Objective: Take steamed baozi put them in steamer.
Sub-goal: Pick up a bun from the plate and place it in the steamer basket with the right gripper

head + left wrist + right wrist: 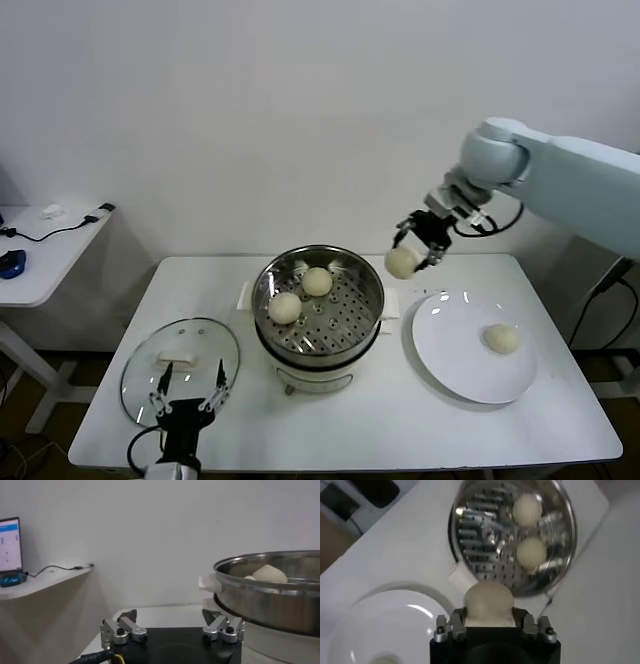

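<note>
Right gripper [416,243] squeezes one baozi [402,262] up in the air, between the steamer [318,305] and the plate [474,347]. Left gripper [188,392] waits with its fingers apart by the glass lid [180,362].

Glass lid [181,369], white plate [462,358], table [400,425].

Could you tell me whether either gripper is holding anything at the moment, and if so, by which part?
The right gripper holds one bun by its sides, in the air between the plate and the steamer. The left gripper is open and empty.
</note>
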### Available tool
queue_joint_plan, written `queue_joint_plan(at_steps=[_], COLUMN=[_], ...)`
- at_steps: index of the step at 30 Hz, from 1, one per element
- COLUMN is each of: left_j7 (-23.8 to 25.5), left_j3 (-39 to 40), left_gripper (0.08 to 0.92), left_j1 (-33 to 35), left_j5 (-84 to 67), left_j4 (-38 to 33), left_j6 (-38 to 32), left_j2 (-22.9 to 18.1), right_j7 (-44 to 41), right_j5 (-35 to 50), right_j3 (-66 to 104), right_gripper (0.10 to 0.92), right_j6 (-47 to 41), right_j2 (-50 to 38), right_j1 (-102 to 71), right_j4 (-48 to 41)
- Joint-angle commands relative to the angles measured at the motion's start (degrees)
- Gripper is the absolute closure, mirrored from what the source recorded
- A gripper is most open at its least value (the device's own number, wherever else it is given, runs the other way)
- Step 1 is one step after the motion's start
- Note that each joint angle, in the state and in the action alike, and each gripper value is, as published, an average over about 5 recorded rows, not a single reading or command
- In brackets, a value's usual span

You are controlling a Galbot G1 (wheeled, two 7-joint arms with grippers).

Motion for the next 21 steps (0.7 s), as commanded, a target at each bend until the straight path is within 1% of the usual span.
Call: queue_joint_plan(at_steps=[1, 10, 16, 21], left_j7=[-0.15, -0.16, -0.17, -0.15], left_j3=[-0.51, -0.73, -0.75, -0.67], left_gripper=[0.177, 0.177, 0.177, 0.177], left_j1=[0.79, 0.85, 0.71, 0.50], left_j5=[0.05, 0.01, 0.01, 0.04], left_j4=[-0.17, -0.19, 0.08, 0.19], left_j6=[-0.33, -0.28, -0.28, -0.23], left_j2=[0.36, 0.25, 0.20, 0.11], right_j7=[2.72, 5.66, 6.74, 7.48], right_j5=[-9.07, -14.89, -16.89, -20.09], right_j3=[-3.49, -3.46, -3.38, -1.85], right_gripper=[0.423, 0.423, 0.423, 0.423], right_j6=[15.77, 15.73, 15.61, 16.43], right_j2=[15.07, 20.56, 22.03, 23.67], right_j1=[-1.26, -10.14, -13.31, -15.13], right_j4=[6.58, 2.53, 1.20, -2.21])
